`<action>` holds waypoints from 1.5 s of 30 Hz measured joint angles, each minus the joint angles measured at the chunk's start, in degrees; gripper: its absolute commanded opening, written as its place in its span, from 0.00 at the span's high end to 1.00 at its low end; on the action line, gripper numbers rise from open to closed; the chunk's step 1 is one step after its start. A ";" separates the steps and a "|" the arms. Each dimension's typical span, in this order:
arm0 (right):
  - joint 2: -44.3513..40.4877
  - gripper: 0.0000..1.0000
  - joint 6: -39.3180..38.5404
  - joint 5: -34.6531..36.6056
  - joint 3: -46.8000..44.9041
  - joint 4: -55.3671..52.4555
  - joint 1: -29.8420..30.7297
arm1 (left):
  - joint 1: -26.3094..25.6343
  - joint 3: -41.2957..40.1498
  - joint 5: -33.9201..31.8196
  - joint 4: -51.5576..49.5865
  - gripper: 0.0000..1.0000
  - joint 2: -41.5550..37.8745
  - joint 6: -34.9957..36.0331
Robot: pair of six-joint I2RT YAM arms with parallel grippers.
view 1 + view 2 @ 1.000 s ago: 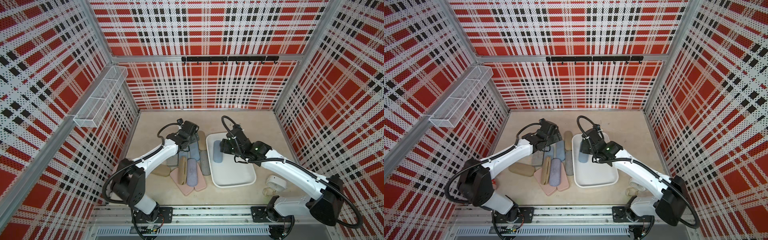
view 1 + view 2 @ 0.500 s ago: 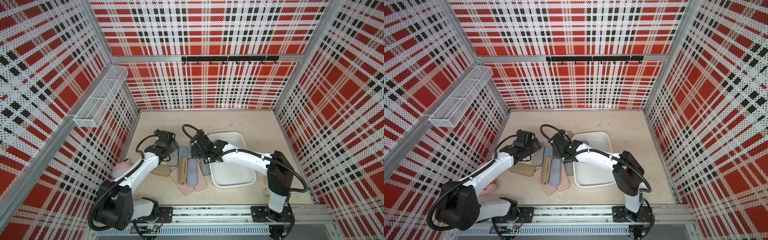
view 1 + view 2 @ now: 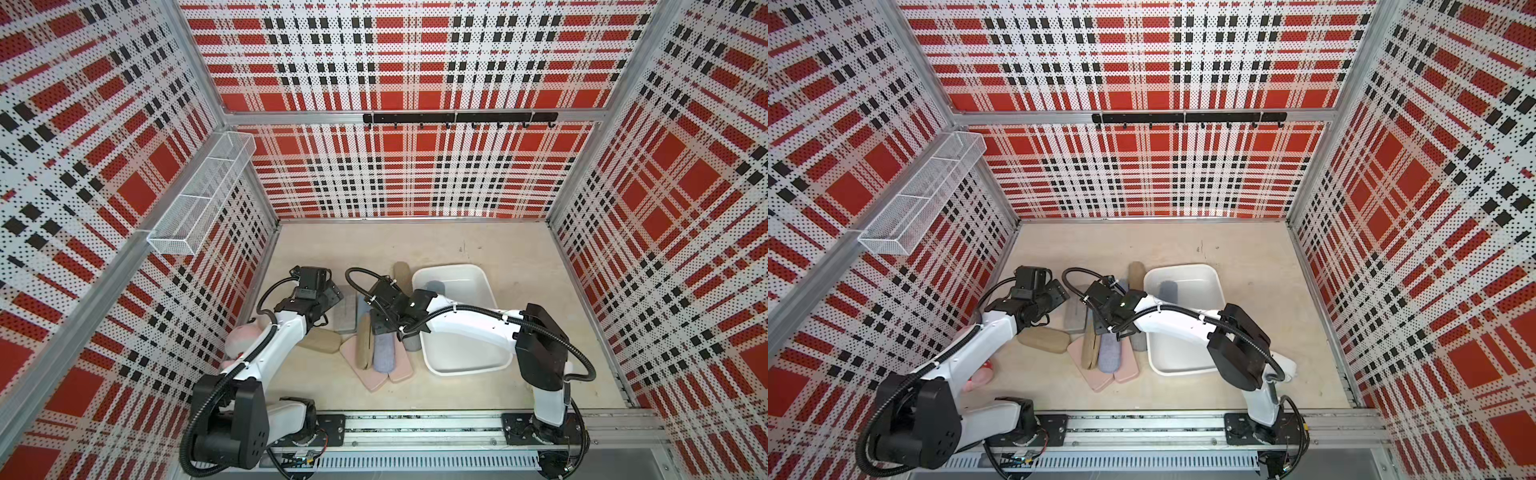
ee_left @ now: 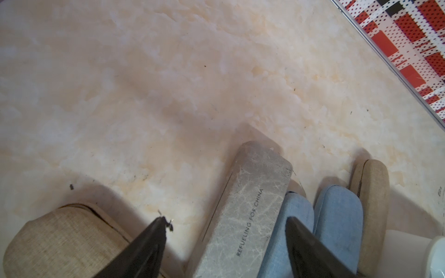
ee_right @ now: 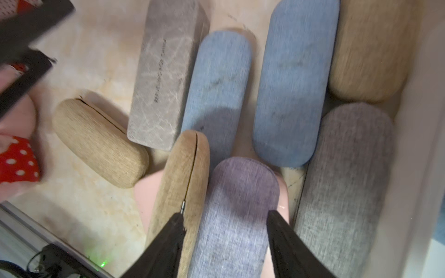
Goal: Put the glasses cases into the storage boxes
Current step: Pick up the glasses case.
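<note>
Several glasses cases lie packed in a pile left of the white storage box (image 3: 486, 286) (image 3: 1219, 286). One blue-grey case (image 3: 434, 286) lies inside the box. My right gripper (image 5: 226, 215) (image 3: 382, 328) is down on the pile, its fingers part open on either side of the lavender case (image 5: 240, 204) (image 3: 383, 353), which rests on flat pink cases (image 3: 365, 378). A tan case (image 5: 185, 173) stands on edge against it. My left gripper (image 4: 226, 220) (image 3: 332, 295) hangs open above the far end of the grey rectangular case (image 4: 252, 204) (image 3: 347, 313), holding nothing.
Two blue cases (image 5: 216, 91), a grey fabric case (image 5: 342, 180) against the box wall and two more tan cases (image 3: 320, 341) (image 3: 401, 272) crowd the pile. A pink plush toy (image 3: 241, 338) lies under the left arm. A wire basket (image 3: 199, 195) hangs on the left wall.
My right gripper has left the box, where a blue-grey case now lies, and come down on the lavender case. The left arm has drawn back to the left.
</note>
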 measured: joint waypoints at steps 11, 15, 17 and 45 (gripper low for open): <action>2.78 0.23 1.44 0.92 4.00 -3.78 2.05 | -1.01 0.00 0.61 1.46 0.19 0.17 -0.04; 3.54 0.23 2.58 2.62 5.55 -6.16 2.69 | -1.64 0.00 0.72 1.75 0.17 0.61 -0.04; 3.54 0.22 2.99 2.99 5.55 -6.71 2.71 | -1.68 0.00 0.72 1.77 0.17 0.83 -0.04; 0.92 0.15 4.00 1.86 -0.02 -8.39 3.80 | -2.29 -0.57 0.72 2.01 0.16 1.07 0.13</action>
